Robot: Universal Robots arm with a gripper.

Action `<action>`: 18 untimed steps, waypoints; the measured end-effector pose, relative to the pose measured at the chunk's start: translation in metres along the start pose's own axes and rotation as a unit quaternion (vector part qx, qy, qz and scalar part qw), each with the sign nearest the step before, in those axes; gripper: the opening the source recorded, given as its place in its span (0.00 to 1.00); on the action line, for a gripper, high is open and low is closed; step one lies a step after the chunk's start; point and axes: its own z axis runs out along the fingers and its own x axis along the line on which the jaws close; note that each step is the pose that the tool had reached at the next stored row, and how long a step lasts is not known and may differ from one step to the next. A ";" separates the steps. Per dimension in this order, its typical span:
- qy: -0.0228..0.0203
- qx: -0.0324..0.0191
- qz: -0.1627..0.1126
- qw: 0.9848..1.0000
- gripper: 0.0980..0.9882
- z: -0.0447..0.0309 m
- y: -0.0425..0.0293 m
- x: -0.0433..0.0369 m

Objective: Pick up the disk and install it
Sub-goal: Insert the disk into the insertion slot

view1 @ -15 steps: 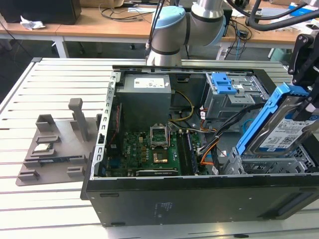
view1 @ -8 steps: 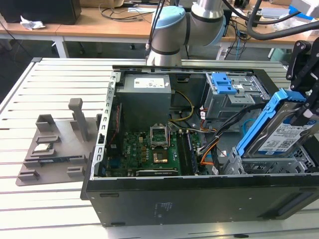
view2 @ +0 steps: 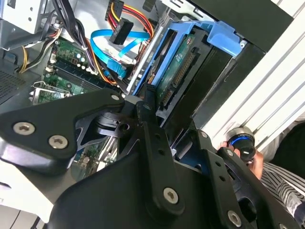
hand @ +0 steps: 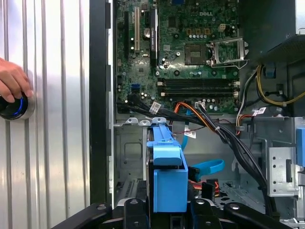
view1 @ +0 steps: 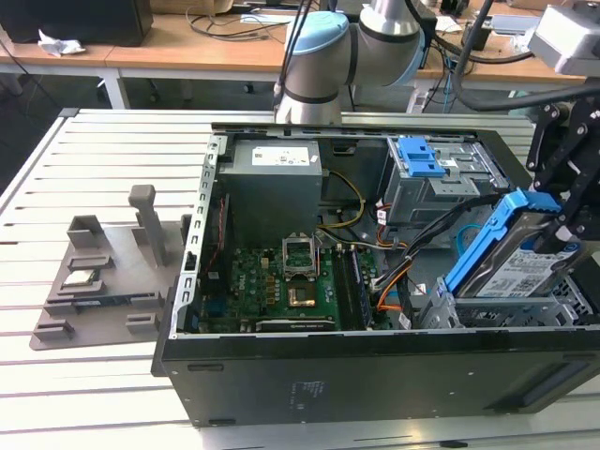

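The disk (view1: 511, 261), a silver drive with a white label in a bright blue carrier, hangs tilted over the drive cage (view1: 525, 305) at the corner of the open computer case on the exterior view's right. My gripper (view1: 565, 230) is shut on its upper end. In the first wrist view the carrier's blue end (hand: 167, 183) sits between my fingers (hand: 134, 210), above the bay. The second wrist view shows the disk (view2: 183, 64) edge-on beyond my black finger linkage (view2: 145, 109), leaning into the case's bay.
The open case (view1: 375, 375) holds a motherboard (view1: 281, 281), a grey power supply (view1: 274, 178), a drive cage with a blue latch (view1: 422, 157) and loose cables (hand: 205, 119). A grey fixture (view1: 103, 272) lies on the slatted table. A hand (hand: 12, 81) rests on a blue-lit button.
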 end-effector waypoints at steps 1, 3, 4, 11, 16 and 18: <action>0.000 0.000 0.000 1.000 0.30 0.0023 -0.0001 0.0000; 0.000 0.000 0.000 1.000 0.30 0.0048 -0.0002 -0.0001; 0.000 0.000 0.000 1.000 0.30 0.0048 -0.0002 -0.0001; 0.000 0.000 0.000 1.000 0.39 0.0050 -0.0002 -0.0001; 0.000 0.000 0.000 1.000 0.09 0.0050 -0.0002 -0.0001; 0.000 0.000 0.000 1.000 0.01 0.0050 -0.0002 -0.0001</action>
